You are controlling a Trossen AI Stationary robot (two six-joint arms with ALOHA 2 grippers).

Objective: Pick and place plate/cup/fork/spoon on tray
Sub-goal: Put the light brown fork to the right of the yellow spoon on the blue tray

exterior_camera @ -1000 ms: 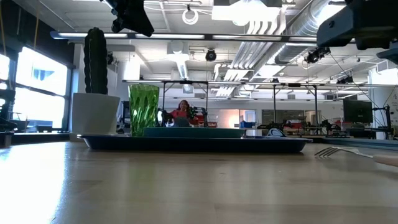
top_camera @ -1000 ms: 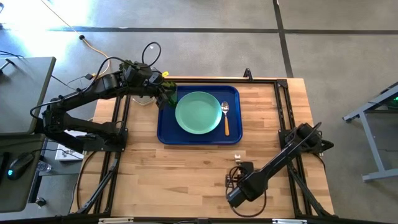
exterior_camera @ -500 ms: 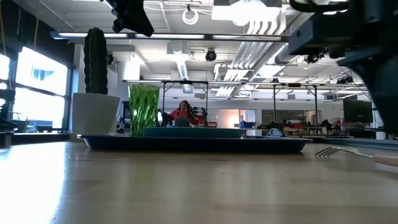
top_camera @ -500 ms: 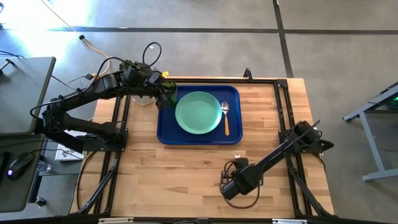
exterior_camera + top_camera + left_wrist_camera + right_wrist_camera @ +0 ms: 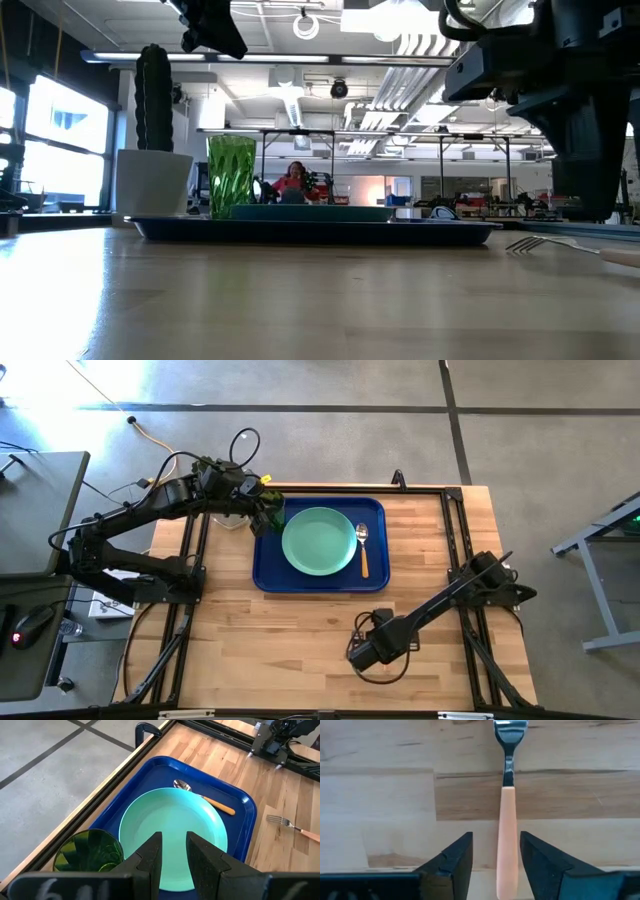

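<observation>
Already the tray (image 5: 267, 575) at the counter's (image 5: 300, 640) far middle carries 3 of the 4 items: the plate (image 5: 319, 540) at its centre, the cup (image 5: 272, 512) in its far left corner, the spoon (image 5: 363, 550) along its right side. Only the fork (image 5: 508, 840) lies outside, flat on the bare wood just near of the tray's right corner, tines toward the tray.

The right gripper (image 5: 494, 857) hangs over the fork's near end, fingers (image 5: 455, 862) spread with the pinkish-orange handle lying between them, closer to one finger than the other; whether either touches it I cannot tell. The left gripper (image 5: 172, 851) waits above the cup and plate, fingers parted and holding nothing.

As a judgement, the fork is light and stiff, but thin and flat against the wood, so the fingers must come right down to the surface. Mid-handle looks the best hold: broader and less slick than the polished neck, and near enough the balance point to stop the tines drooping.
</observation>
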